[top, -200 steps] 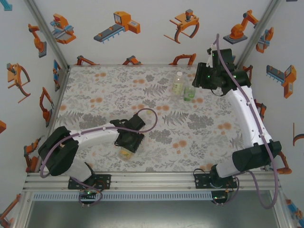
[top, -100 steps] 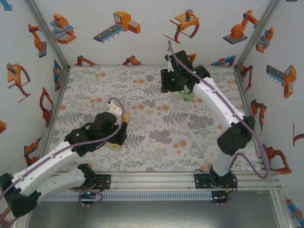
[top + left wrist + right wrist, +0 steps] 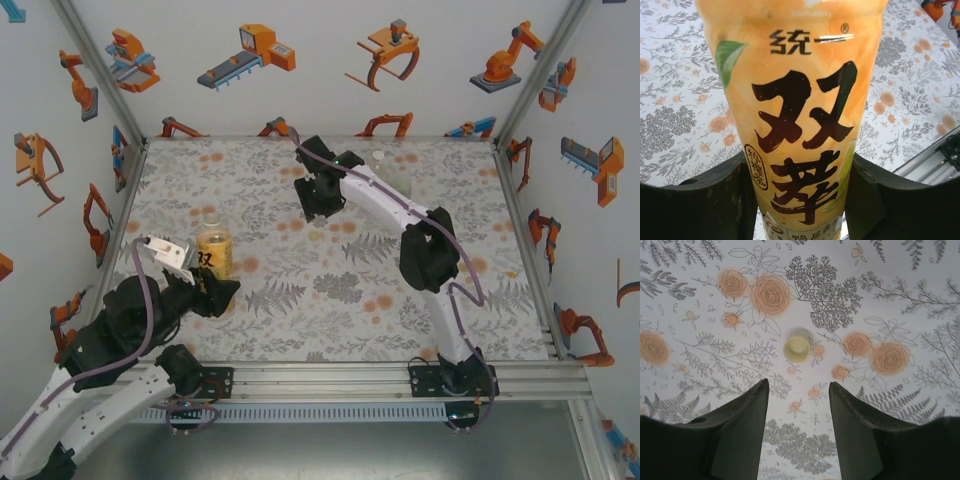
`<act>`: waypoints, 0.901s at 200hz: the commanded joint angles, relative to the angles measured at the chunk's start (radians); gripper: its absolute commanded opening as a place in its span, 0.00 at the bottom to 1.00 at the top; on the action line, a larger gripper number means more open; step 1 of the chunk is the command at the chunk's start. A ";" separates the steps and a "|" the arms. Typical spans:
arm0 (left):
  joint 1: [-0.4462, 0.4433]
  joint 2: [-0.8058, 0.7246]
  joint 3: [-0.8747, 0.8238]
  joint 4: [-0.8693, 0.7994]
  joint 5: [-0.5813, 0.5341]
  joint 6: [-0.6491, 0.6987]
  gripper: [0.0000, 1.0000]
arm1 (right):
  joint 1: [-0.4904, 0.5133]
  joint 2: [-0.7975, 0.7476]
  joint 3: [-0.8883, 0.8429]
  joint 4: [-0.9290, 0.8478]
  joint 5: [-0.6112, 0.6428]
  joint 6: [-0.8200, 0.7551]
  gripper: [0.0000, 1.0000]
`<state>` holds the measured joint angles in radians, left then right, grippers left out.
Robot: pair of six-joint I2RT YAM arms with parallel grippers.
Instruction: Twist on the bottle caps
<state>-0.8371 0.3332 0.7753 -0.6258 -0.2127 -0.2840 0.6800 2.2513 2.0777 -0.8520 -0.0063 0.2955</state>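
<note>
The amber bottle (image 3: 213, 252) with its yellow label and dark characters (image 3: 800, 125) stands upright at the near left. My left gripper (image 3: 215, 282) is shut on its lower body, with a black finger (image 3: 725, 200) on each side of the label. My right gripper (image 3: 318, 200) hovers open over the back middle of the cloth. In the right wrist view a pale yellow bottle cap (image 3: 798, 348) lies on the cloth just beyond the open fingertips (image 3: 763, 386), nothing between them. The clear bottle (image 3: 379, 158) and the green-tinted bottle (image 3: 400, 183) stand at the back, partly hidden by the right arm.
The floral cloth (image 3: 330, 290) covers the table. Printed walls (image 3: 250, 60) close in the back and both sides. The aluminium rail (image 3: 320, 380) with the arm bases runs along the near edge. The right arm (image 3: 425, 250) stretches diagonally across the right half.
The left gripper has drawn back to the near left with the amber bottle, which now stands upright. The right gripper has swung left, away from the two back bottles.
</note>
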 commanded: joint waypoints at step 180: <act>0.004 -0.046 -0.011 -0.028 0.010 0.002 0.05 | 0.025 0.140 0.002 -0.008 -0.008 0.014 0.33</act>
<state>-0.8371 0.2962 0.7753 -0.6674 -0.2016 -0.2825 0.6926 2.4351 2.1326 -0.8547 -0.0345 0.3004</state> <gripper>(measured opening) 0.547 0.355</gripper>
